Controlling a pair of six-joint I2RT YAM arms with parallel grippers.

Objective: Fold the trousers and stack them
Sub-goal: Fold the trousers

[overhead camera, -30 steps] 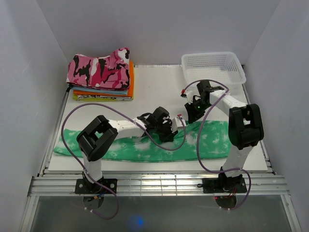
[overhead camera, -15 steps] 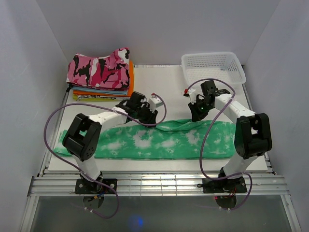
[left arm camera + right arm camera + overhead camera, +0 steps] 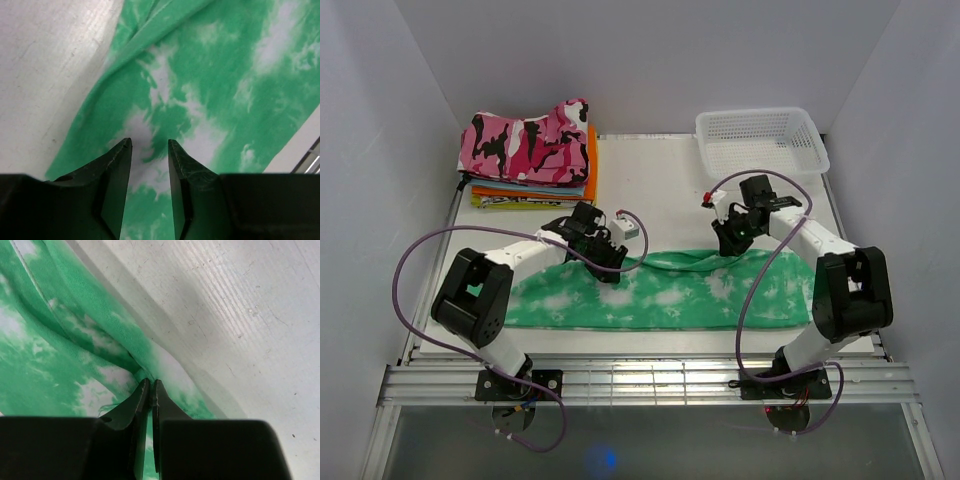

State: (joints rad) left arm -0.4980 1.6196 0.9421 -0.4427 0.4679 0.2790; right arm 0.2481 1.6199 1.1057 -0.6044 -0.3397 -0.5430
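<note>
Matt cloth trousers [image 3: 670,295] on scuffed table [image 3: 660,190].

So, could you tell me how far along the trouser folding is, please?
Done: the mint-green blotched fabric trousers lie as one long band. In hand: the right gripper pinches their far edge; the left gripper hovers open over them. Left: crosswise folds, then stacking.

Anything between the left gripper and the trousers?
Nothing visible. The left gripper sits open directly over the trousers, with bare fabric showing between its fingertips. The right gripper is shut on the trousers' far edge.
</note>
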